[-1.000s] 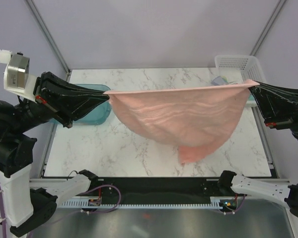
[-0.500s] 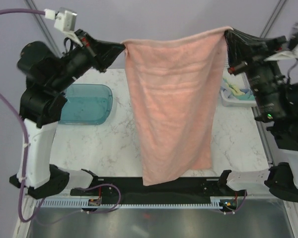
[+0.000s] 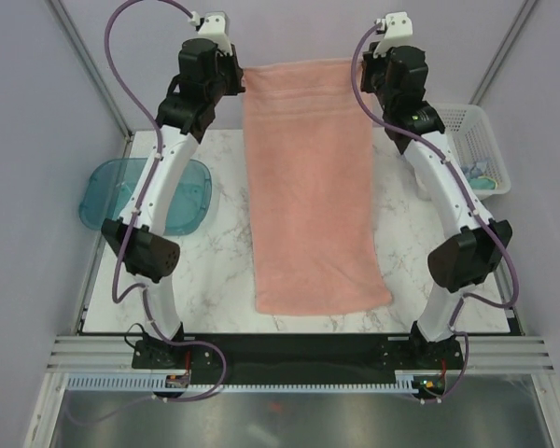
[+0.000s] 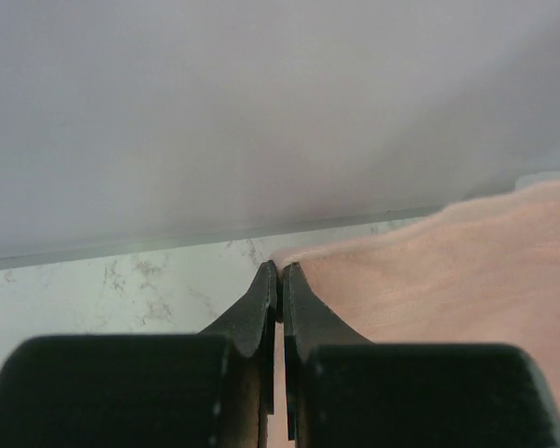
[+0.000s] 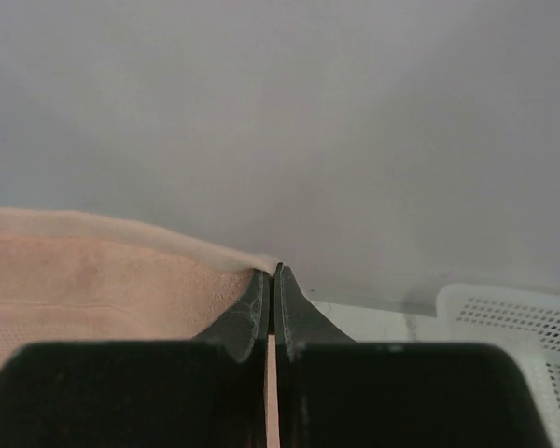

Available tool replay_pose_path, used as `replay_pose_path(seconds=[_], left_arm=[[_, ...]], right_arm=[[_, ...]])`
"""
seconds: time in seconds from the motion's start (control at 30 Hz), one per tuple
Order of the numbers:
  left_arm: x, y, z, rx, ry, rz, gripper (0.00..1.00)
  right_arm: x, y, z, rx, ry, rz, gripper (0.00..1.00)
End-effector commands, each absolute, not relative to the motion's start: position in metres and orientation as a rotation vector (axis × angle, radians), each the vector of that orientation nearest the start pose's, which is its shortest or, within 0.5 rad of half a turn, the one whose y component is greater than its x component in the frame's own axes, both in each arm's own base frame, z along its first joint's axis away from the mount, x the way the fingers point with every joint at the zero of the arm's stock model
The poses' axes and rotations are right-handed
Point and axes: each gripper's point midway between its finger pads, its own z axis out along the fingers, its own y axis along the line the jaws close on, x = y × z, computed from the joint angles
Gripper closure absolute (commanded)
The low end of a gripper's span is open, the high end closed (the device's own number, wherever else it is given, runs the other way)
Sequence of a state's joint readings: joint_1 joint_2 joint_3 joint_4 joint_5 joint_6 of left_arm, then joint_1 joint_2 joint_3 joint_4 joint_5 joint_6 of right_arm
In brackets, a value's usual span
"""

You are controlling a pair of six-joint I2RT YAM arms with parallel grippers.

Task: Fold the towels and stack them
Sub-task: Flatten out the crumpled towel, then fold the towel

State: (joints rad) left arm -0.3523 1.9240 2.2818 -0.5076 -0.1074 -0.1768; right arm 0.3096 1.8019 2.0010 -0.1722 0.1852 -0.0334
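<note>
Towel [image 3: 313,187]: salmon-pink terry cloth, matt, nappy.
Counter [image 3: 215,271]: marble-patterned, smooth.
Tray [image 3: 103,191]: translucent teal plastic, glossy.
Basket [image 3: 476,119]: white perforated plastic.
Jaws: matt black.

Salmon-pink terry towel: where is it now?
Top view: the salmon-pink terry towel runs down the middle of the marble table, far corners pinched by the left hand and right hand, translucent teal tray on its left.

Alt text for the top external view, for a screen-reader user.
A salmon-pink towel spreads lengthwise over the marble table, its far corners pinched by the shut left gripper and right gripper, with both arms stretched away from their bases. A teal tray sits at the left, a white mesh basket at the far right.
</note>
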Motion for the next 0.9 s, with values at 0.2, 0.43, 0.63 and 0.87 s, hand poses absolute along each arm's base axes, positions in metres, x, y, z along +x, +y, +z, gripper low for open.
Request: replay_pose_path(seconds=[0.2,0.43,0.63,0.87], left_arm=[[0.582,-0.193,0.466,0.15,1.434,-0.286,0.98],[0.606,-0.203,0.407,0.203,1.526,-0.266,0.98],[0.599,-0.211,0.358,0.291,1.619,-0.277,0.98],[0.552,-0.216,0.329,0.338,1.697,-0.376,0.98]], right_arm=[[0.586,0.119,0.479,-0.113,1.33,0.33,1.0],[0.606,0.133,0.426,-0.199,1.378,0.413,1.0],[0.604,0.133,0.377,-0.224,1.471,0.406,1.0],[0.571,0.114,0.332,-0.206,1.588,0.378,1.0]])
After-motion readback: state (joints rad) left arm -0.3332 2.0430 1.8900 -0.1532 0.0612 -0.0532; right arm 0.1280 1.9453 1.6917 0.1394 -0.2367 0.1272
